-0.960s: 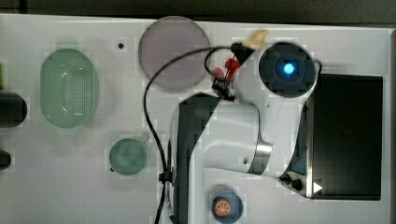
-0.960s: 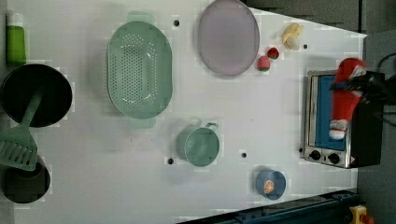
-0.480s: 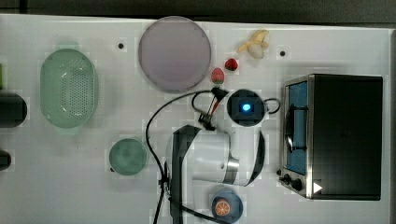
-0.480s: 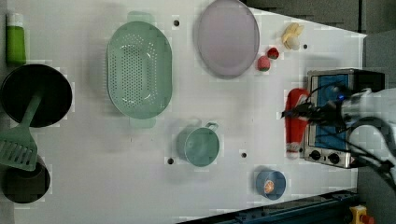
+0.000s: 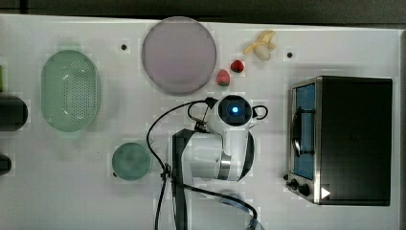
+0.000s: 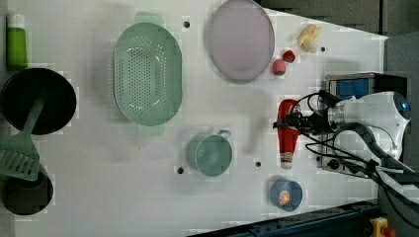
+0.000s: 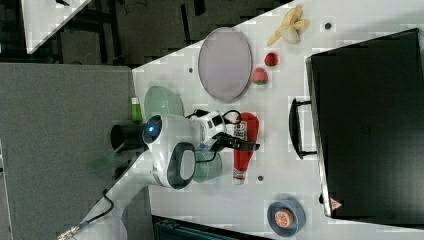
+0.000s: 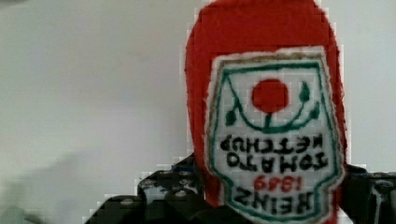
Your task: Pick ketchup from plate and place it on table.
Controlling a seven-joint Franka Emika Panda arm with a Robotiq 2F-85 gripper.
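The ketchup bottle (image 6: pixel 287 140) is red with a white cap and a Heinz label (image 8: pixel 273 130). My gripper (image 6: pixel 292 122) is shut on its middle, holding it level over the white table (image 6: pixel 99 197), in front of the toaster oven. It also shows in the right view as the bottle (image 7: pixel 244 155) in the gripper (image 7: pixel 245 144). I cannot tell whether the bottle touches the table. The pale lilac plate (image 5: pixel 178 55) lies bare at the table's far side, well apart from the bottle. In the top view my arm (image 5: pixel 225 148) hides the bottle.
A toaster oven (image 5: pixel 344 139) stands close beside the bottle. Two strawberries (image 5: pixel 223 77) and a banana (image 5: pixel 261 45) lie near the plate. A green mug (image 6: pixel 210 154), a perforated green basket (image 6: pixel 147 74) and a blue bowl with an orange slice (image 6: pixel 286 194) sit around.
My arm has carried the ketchup bottle from over the toaster oven toward the left view's left, out over the white tabletop. The bottle has stayed in the gripper throughout.
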